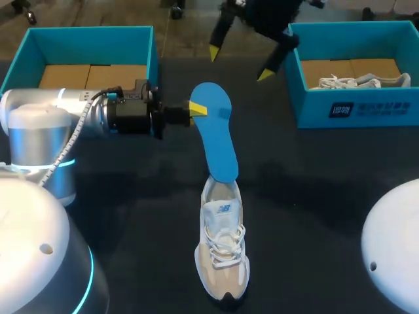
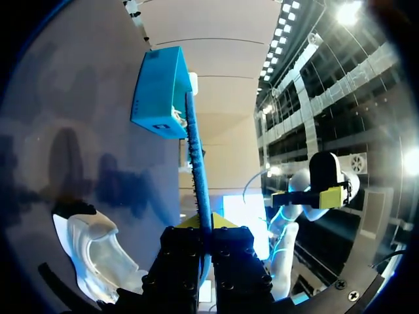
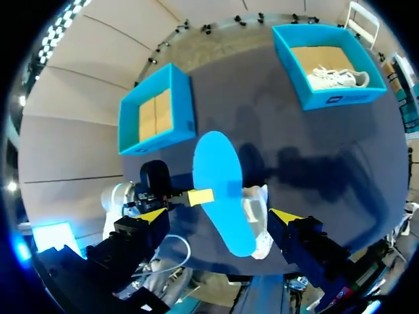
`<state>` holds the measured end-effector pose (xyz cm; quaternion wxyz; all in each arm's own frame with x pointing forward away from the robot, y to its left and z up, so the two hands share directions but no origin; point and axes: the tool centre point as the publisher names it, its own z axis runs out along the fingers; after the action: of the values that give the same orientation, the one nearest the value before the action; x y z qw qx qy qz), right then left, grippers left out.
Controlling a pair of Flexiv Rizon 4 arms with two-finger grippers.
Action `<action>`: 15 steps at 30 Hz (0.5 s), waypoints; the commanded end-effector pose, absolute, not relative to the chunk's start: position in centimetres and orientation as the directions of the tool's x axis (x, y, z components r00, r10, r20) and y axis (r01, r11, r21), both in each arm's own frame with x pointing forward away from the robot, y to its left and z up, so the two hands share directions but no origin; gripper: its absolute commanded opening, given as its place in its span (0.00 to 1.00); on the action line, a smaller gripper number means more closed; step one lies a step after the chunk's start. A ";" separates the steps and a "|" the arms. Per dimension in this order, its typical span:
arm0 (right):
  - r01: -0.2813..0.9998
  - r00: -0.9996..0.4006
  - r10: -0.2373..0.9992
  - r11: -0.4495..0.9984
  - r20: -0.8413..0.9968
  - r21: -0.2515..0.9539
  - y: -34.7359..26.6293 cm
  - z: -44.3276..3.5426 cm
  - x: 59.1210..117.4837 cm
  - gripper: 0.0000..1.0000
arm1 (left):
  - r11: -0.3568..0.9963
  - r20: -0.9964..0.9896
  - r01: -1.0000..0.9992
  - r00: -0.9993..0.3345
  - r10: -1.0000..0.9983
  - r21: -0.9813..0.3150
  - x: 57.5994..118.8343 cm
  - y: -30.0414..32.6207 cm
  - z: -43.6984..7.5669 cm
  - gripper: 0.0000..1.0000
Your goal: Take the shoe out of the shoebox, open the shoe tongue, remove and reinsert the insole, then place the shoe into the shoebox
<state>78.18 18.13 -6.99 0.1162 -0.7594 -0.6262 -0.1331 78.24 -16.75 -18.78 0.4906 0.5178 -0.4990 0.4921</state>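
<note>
Left end effector, upper left-centre of the head view, is clenched on the blue insole. The left wrist view shows the insole edge-on, pinched on both faces near one end. Gripping the end leaves the rest of the length free to slide along the shoe.

The insole slants down the frame from the grip. Its lower end is in the air above the white-and-beige shoe. The shoe sits upright on the dark tabletop, lower centre, toe toward the bottom edge, laces loose and tongue pulled open so the mouth is clear.

This looks like the insole step, fully out of the shoe. I can't tell whether it is being removed or reinserted.

Right end effector, top centre, is released. Its yellow tips are spread wide and it hangs above the insole, touching nothing. It is probably waiting to steady the shoe or guide the insole.

The empty shoebox, upper left, shows only its cardboard floor and is likely where the shoe goes. The second shoebox, upper right, holds another shoe. Both are well apart from the shoe.

Risk: the shoe is unrestrained and could tip or drag with the insole.
</note>
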 end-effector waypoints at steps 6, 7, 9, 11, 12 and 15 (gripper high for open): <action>0.989 0.144 0.989 -0.145 -0.030 -0.023 19.1 -6.6 77.4 1.00 | -0.019 0.999 -1.000 0.018 -0.034 0.017 78.3 -16.8 -18.8 0.00; 0.991 0.133 0.991 -0.134 -0.030 -0.025 19.2 -6.7 77.2 1.00 | -0.019 0.999 -1.000 0.018 -0.034 0.017 78.3 -16.8 -18.8 0.00; 0.993 0.112 0.993 -0.113 -0.038 -0.031 19.6 -6.8 77.0 1.00 | -0.019 0.999 -1.000 0.018 -0.034 0.017 78.3 -16.8 -18.8 0.00; 0.994 0.096 0.994 -0.098 -0.053 -0.046 20.1 -7.0 77.0 1.00 | -0.019 0.999 -1.000 0.018 -0.034 0.017 78.3 -16.8 -18.8 0.00; 0.994 0.093 0.994 -0.097 -0.063 -0.056 20.2 -7.2 77.0 1.00 | -0.019 0.999 -1.000 0.018 -0.034 0.017 78.3 -16.8 -18.8 0.00; 0.995 0.076 0.996 -0.079 -0.047 -0.063 20.3 -7.7 76.9 1.00 | -0.019 0.999 -1.000 0.018 -0.034 0.017 78.3 -16.8 -18.8 0.00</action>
<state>76.29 19.62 -7.29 0.0465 -0.7363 -0.6750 -0.0116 78.29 -16.78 -18.81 0.4909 0.5175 -0.4993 0.4918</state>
